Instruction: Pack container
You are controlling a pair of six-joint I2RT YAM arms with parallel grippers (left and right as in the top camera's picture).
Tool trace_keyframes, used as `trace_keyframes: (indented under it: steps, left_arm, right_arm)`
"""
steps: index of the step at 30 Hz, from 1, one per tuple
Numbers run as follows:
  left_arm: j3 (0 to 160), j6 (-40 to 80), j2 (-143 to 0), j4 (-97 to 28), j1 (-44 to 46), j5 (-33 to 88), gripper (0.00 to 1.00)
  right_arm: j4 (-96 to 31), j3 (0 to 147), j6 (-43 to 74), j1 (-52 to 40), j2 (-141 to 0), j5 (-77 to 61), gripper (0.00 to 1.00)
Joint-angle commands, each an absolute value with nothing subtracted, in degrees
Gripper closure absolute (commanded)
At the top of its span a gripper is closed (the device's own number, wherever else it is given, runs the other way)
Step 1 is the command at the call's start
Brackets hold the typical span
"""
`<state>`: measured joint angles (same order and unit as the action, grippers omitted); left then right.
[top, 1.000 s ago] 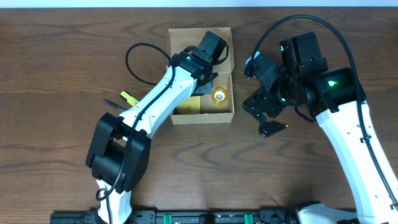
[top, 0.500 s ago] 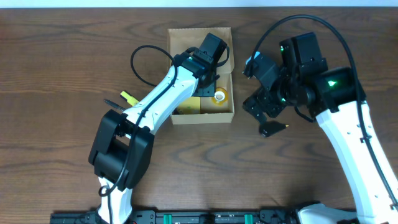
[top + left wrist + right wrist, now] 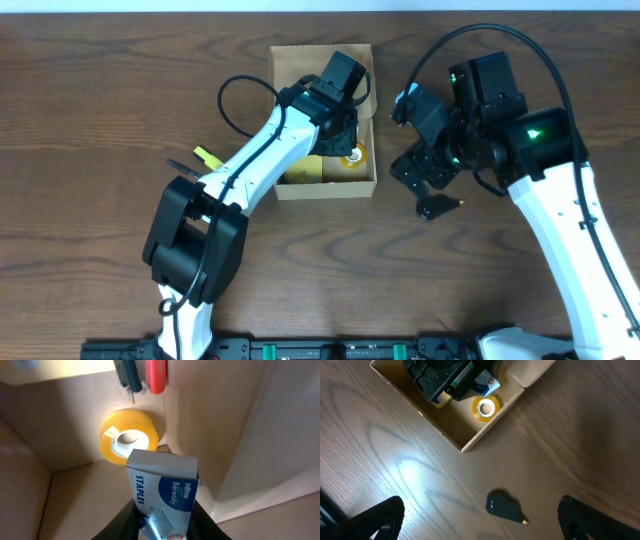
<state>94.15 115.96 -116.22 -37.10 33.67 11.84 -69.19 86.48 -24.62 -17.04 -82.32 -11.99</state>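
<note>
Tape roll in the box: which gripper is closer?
Left. The left gripper is above the container by the tape roll, holding a staples box; the right gripper hovers open outside it.

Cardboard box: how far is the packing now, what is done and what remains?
Done: a yellow tape roll and a yellow pad lie in the cardboard box. In hand: the left gripper holds a staples box above it, not released. Left: a small black item beneath the open right gripper and a yellow-black item left of the box lie on the table; the lid stands open.
</note>
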Motion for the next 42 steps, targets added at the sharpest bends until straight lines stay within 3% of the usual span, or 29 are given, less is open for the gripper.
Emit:
trace_keyframes:
  steps: [1,42]
  left_arm:
    - [94.2,119.4,-116.9,-37.5,34.6,13.2,0.73]
    - [93.7,119.4,-116.9,-49.3,34.5,21.8,0.76]
  right_arm:
    - [-69.2,86.4,-24.2,-16.7,-81.4,-12.2,0.01]
    - [-69.2,86.4,-24.3,-16.7,-81.4,-12.2,0.01]
